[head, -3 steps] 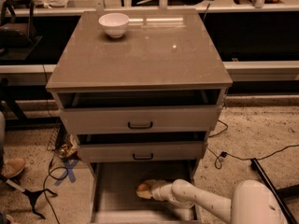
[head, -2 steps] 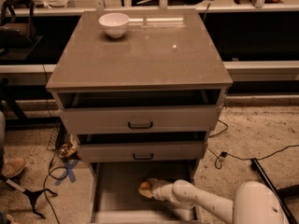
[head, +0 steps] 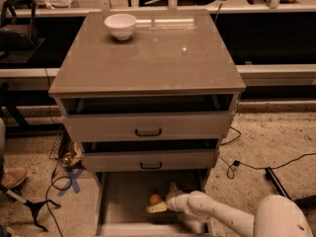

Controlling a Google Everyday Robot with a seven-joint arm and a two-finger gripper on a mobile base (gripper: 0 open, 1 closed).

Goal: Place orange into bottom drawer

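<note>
Over the last second the arm has barely shifted, but the look of the grasp has. A moment ago the orange and the pincer read as one pale blob low in the bottom drawer (head: 123, 201). Now the orange (head: 155, 199) shows as a separate round shape, with one pale finger (head: 157, 209) lying just below it and the other finger angled up and away near the wrist. The pincer (head: 162, 197) therefore appears to stand apart around the fruit and no longer clamped on it, though the drawer is dim and this is a judgement.

The orange sits inside the pulled-out bottom drawer, a little right of its middle, and seems to rest on the flat floor, well clear of the thin side walls. The two upper drawers are ajar above it — the middle one overhangs the back of the tray. The white bowl (head: 121, 25) stays at the far left of the desk (head: 148, 63), apart from all this.

If the fruit is indeed released, the placing itself is done. What is left is to draw the arm back and up without nudging the orange or catching the drawer above — a slow, straight retreat looks safest.
</note>
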